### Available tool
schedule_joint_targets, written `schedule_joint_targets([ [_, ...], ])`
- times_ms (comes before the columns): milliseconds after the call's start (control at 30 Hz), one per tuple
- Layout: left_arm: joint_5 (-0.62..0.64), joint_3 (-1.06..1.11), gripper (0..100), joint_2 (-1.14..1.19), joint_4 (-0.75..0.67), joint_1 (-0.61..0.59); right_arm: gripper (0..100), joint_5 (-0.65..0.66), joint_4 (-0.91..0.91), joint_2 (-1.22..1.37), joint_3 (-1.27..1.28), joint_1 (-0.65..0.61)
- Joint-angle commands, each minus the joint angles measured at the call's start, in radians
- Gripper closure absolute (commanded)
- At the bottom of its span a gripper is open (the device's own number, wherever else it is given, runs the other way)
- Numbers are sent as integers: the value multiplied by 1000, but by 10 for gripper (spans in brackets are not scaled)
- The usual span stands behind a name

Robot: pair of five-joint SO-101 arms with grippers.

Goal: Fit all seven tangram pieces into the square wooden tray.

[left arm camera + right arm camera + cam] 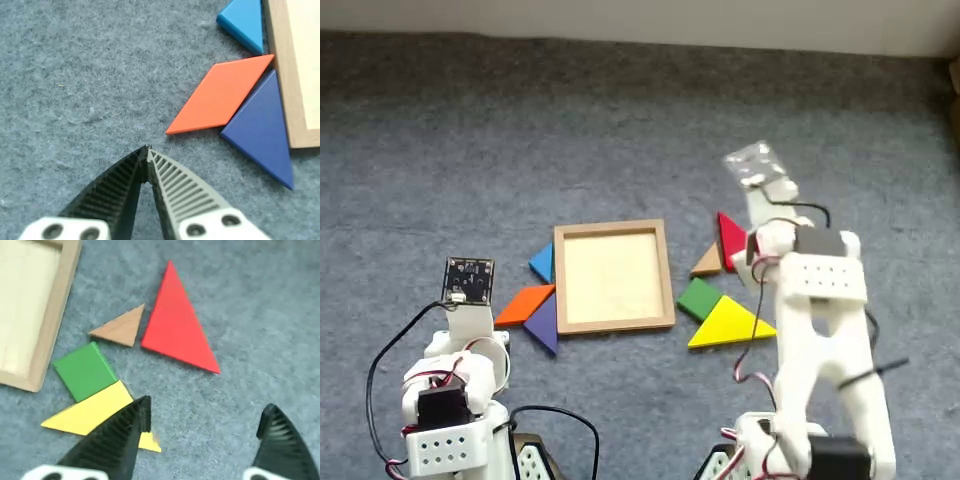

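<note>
At the left edge of the grey-blue, felt-like worktop (620,120), the left tool (146,150) hangs closed above bare fabric. Its wrist view shows one black ribbed finger and one grey ribbed finger meeting at their tips. From the high view this arm sits low at the left.

Next come three flat, matte pieces. A small light blue triangle (245,22) lies just beside the tray's left rim. Near it an orange parallelogram (222,95) touches that rim with one corner. It shares an edge with a dark blue medium triangle (265,132), which has one side lying along the rim.

The square pale wooden tray (665,275) sits in the middle, with a raised darker frame around a smooth light floor. All seven pieces lie on the worktop outside it.

To the right of the tray, a small tan bare-wood triangle (119,327) points its tip at a large red triangle (175,322), very close to it. A green square (85,371) lies near the tray's corner, touching a large yellow triangle (92,412) along one edge.

The right tool (207,405) is spread wide. Its wrist view shows two black ribbed fingers, one above the yellow triangle and the other above open fabric. In the high view the white arm hides this.
</note>
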Motion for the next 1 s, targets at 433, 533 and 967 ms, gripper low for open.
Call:
schedule_joint_targets([
  [433,-9,21,992,-47,5,-8,668,66,-8,572,-461,-90],
  [533,-9,21,992,-47,5,-8,668,66,-8,645,-513,-91],
  [967,-9,21,992,-47,5,-8,670,58,-8,831,-610,-38],
])
